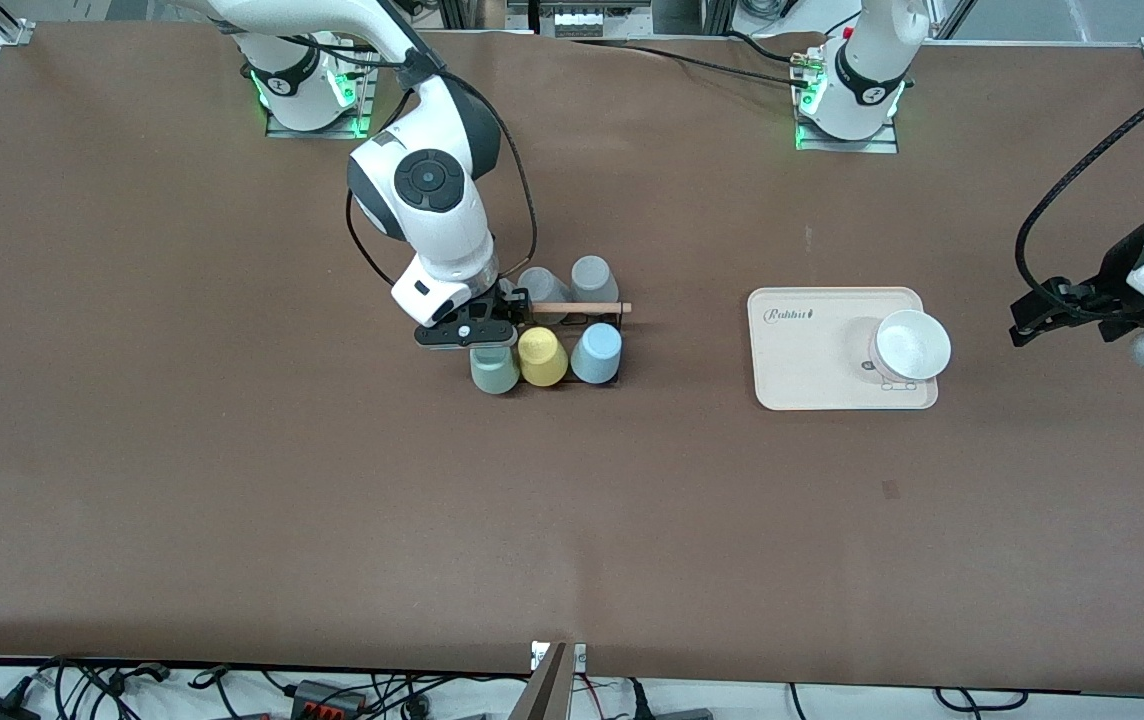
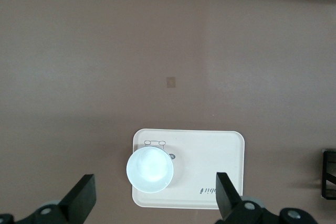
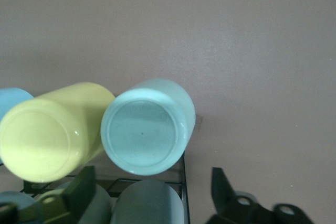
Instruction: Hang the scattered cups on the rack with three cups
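Front view shows the small black wire rack [image 1: 600,322] with a light wooden rod on top, standing near the middle of the worktop, a bit toward the right arm's end. Six upside-down cups sit on its pegs. The pale sage green plastic tumbler [image 1: 494,369], the yellow plastic tumbler [image 1: 542,357] and the light blue plastic tumbler [image 1: 596,353] make the row nearer the front edge. Three grey tumblers [image 1: 567,281] sit nearer the edge where the robot bases stand.

The right gripper [image 1: 472,333] hangs just over the grey tumbler behind the green one. In the right wrist view its fingers [image 3: 79,192] are spread apart with nothing between them, and that grey tumbler is straight below, its flat bottom facing up. So the cup's long way runs up and down, right under this hand. It looks let go and hung, so the next safe move is probably straight up.

The left gripper [image 1: 1072,308] waits near the worktop's end past the beige plastic tray [image 1: 802,350], which holds a white bowl [image 1: 912,345]. Its fingers [image 2: 81,198] are wide apart and empty too.
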Controlling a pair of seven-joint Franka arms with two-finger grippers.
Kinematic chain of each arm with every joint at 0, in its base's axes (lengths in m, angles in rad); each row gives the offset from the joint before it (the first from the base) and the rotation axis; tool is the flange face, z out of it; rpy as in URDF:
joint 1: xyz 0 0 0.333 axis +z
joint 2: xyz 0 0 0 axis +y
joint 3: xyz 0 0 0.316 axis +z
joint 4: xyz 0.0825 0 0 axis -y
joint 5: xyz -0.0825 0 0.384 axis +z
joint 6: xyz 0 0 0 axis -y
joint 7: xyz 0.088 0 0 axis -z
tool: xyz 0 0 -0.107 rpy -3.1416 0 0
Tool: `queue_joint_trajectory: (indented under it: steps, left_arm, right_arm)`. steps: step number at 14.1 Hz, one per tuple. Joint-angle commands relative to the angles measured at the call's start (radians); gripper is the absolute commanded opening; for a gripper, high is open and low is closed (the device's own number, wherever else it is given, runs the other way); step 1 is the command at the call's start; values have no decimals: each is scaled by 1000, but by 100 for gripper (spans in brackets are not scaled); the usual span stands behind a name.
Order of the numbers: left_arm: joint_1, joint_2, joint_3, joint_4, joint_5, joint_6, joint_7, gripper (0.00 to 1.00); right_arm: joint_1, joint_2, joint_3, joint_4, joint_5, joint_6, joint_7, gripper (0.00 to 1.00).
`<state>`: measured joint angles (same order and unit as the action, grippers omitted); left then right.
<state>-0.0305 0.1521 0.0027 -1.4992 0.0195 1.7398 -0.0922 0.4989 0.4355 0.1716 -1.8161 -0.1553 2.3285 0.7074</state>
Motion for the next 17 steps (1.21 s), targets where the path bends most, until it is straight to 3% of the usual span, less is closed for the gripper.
queue_joint_trajectory:
  steps: [1,4,9,13,17]
  left_arm:
    - [12,-29,-21,-28,8,-6,11,100]
    - [12,-51,-23,-52,8,0,11,100]
    - [17,-48,-23,-42,4,-5,11,100]
    - [21,-22,-12,19,-24,-6,-4,100]
    - [32,-22,-13,17,-41,-9,3,100]
  right_arm:
    - [9,-1,-4,11,-18,-14,17,100]
    - [7,-44,-4,12,-16,-40,-5,100]
    - [-68,-182,0,24,0,-214,-98,100]
    - [-221,-306,2,26,124,-326,-251,100]
    - [-420,-354,-1,107,126,-493,-418,100]
